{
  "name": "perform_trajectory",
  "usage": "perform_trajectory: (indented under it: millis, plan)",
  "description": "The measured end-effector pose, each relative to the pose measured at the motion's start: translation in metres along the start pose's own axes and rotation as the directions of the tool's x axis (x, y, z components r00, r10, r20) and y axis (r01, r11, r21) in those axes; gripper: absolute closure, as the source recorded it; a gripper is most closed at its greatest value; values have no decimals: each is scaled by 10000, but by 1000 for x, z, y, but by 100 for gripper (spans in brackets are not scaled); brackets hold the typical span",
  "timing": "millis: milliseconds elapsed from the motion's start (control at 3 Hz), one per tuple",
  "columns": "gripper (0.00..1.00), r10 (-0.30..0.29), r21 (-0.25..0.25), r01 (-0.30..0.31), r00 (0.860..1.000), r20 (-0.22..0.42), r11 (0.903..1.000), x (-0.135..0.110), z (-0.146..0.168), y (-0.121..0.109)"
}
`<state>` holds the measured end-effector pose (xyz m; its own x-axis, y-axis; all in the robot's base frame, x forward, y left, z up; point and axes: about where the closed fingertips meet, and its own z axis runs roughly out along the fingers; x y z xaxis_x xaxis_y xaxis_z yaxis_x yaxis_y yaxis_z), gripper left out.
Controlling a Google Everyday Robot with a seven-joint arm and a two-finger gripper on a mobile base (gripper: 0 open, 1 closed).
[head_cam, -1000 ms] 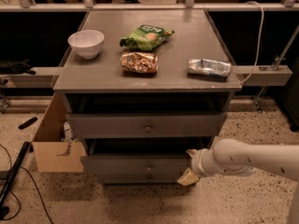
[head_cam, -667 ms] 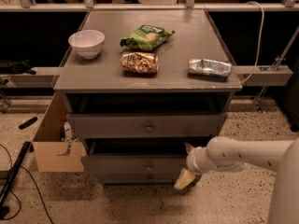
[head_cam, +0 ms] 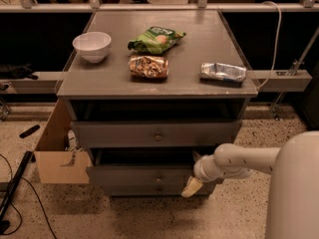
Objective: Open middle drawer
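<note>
The grey cabinet (head_cam: 154, 86) has three drawers stacked in front. The middle drawer (head_cam: 139, 175) is a shallow grey front with a small round knob (head_cam: 159, 178) at its centre, and a dark gap shows above it. It stands a little proud of the bottom drawer (head_cam: 144, 189). My gripper (head_cam: 192, 185) is on a white arm (head_cam: 239, 161) that reaches in from the right. It sits against the right part of the middle drawer's front, right of the knob, with its cream tip pointing down and left.
The taller top drawer (head_cam: 119, 133) sits above. On the cabinet top are a white bowl (head_cam: 92, 46), a green bag (head_cam: 157, 38), a brown snack bag (head_cam: 148, 66) and a silver packet (head_cam: 223, 71). A cardboard box (head_cam: 60, 156) stands at the left, with cables on the floor (head_cam: 15, 188).
My gripper and arm have moved a little to the left along the middle drawer's front. The drawers and the things on top have not visibly moved.
</note>
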<state>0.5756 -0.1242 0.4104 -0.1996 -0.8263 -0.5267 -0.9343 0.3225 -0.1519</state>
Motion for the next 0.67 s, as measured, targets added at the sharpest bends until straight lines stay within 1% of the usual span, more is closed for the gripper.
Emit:
perform_trajectory:
  millis: [333, 667]
  plan:
    - [0, 135, -128, -134, 9999, 48, 9998, 12, 22, -6]
    - [18, 158, -134, -157, 9999, 61, 9998, 12, 25, -7]
